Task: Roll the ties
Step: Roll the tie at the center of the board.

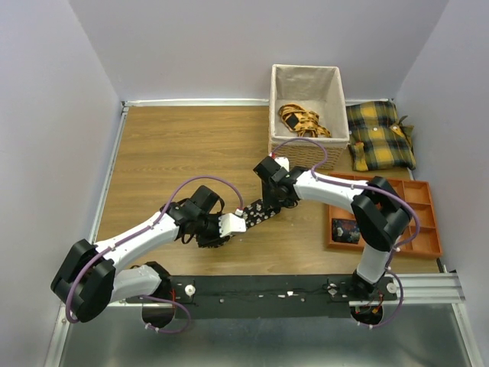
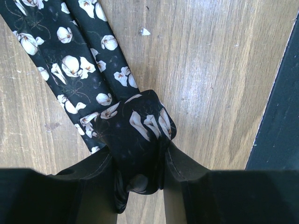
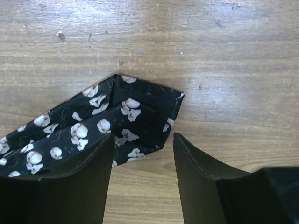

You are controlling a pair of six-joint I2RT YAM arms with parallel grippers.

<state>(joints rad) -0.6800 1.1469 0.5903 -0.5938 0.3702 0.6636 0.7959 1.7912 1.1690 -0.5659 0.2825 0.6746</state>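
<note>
The left gripper's two black fingers are clenched on a small loop of the flowered tie, pinching the fabric between them just above the wooden table. From that loop, two bands of the same black print with white flowers run away side by side, flat on the wood.

The right gripper is released. Its two fingers stand apart over the tie's pointed end, which lies flat; the left finger covers part of the cloth and the right finger is over bare wood, with nothing pinched between them.

From above, the two grippers face each other near the middle of the table, the left one nearer, the right one farther and to the right. The one short stretch of tie lies between them.

To the right sits one orange divided tray, with one coiled tie in its near left compartment. At the far edge stands one lined basket holding a tangle of yellow-and-black strips. Just right of it lie two yellow-and-black plaid cushions.
</note>
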